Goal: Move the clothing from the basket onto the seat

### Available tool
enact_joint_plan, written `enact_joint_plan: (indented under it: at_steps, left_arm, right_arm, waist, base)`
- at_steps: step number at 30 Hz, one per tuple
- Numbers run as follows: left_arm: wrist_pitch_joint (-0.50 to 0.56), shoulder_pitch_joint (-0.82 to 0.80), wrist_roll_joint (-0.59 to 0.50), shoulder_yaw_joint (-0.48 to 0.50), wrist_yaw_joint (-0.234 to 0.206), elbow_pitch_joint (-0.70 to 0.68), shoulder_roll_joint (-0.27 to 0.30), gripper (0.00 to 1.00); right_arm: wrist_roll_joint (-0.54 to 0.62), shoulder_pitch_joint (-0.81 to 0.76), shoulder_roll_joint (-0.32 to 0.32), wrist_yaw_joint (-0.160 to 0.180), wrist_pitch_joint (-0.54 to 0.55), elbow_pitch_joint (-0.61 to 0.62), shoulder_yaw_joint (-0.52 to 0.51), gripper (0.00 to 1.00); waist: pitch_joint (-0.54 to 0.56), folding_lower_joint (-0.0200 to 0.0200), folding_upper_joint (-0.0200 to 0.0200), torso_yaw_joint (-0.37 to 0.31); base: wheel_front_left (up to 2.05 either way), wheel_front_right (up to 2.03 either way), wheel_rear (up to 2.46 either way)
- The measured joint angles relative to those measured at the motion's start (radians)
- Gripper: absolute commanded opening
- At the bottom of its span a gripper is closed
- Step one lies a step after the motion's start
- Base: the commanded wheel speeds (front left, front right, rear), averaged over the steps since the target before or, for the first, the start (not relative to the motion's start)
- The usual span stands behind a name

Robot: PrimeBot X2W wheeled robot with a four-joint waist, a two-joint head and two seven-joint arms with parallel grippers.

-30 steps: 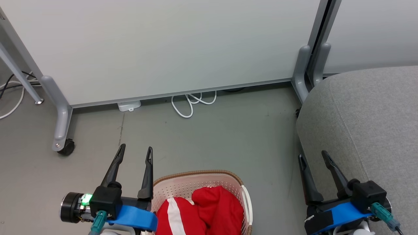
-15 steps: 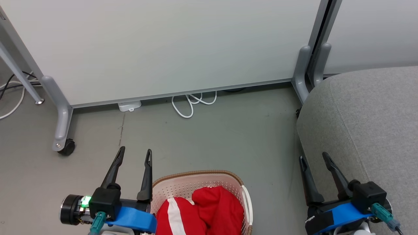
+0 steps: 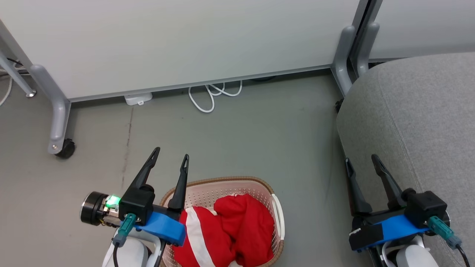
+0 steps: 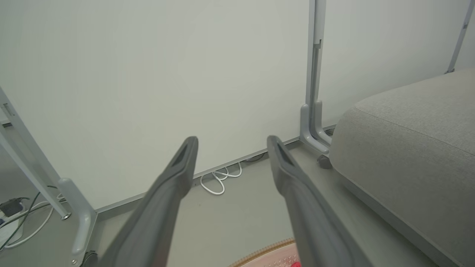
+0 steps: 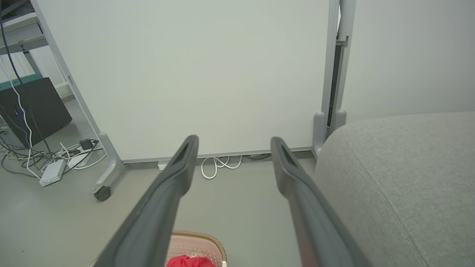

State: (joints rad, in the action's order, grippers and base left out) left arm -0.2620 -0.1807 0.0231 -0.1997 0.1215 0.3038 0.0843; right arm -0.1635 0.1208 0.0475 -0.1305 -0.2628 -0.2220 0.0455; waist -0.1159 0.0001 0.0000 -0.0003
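Red clothing heaped in the basket, left of the seat.
Your left gripper hangs above the basket's left rim, fingers spread and empty. Your right gripper hovers at the seat's edge, fingers likewise released, holding nothing. The basket stands on the floor, apart from the seat.

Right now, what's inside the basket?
The basket holds heaped red clothing, one piece showing a broad white stripe. The pile covers the basket's floor, so anything beneath it cannot be seen.
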Motion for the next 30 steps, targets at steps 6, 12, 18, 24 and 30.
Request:
enact_joint_plan:
  at_steps: [6,12,18,24,30]
  left_arm:
    - [-0.001,-0.098,-0.007,-0.074,0.003,0.084,0.044,1.0]
    - [-0.001,-0.2,0.014,-0.201,0.008,0.19,0.097,1.0]
    - [-0.001,-0.298,0.051,-0.333,0.008,0.307,0.133,1.0]
    - [-0.001,-0.396,0.083,-0.495,0.009,0.454,0.158,1.0]
    - [-0.001,-0.492,0.127,-0.662,0.009,0.615,0.17,1.0]
  right_arm:
    - [0.002,0.053,0.001,0.0,0.0,0.014,-0.003,1.0]
    - [0.001,0.104,0.001,0.0,-0.001,0.027,-0.008,1.0]
    - [-0.001,0.153,0.001,0.0,-0.001,0.046,-0.009,1.0]
    - [-0.004,0.205,0.001,0.0,-0.001,0.06,-0.006,1.0]
    - [0.002,0.241,0.001,0.0,-0.001,0.073,0.0,1.0]
  waist:
    - [-0.077,0.0,0.0,-0.027]
    - [-0.165,0.0001,0.0,-0.058]
    - [-0.256,0.0001,0.0,-0.087]
    - [-0.35,0.0,0.0,-0.107]
    - [-0.437,0.0,0.0,-0.12]
  base:
    - [0.0,0.0,0.0]
    - [0.0,0.0,0.0]
    - [0.0,0.0,0.0]
    - [0.0,0.0,0.0]
    - [0.0,0.0,0.0]
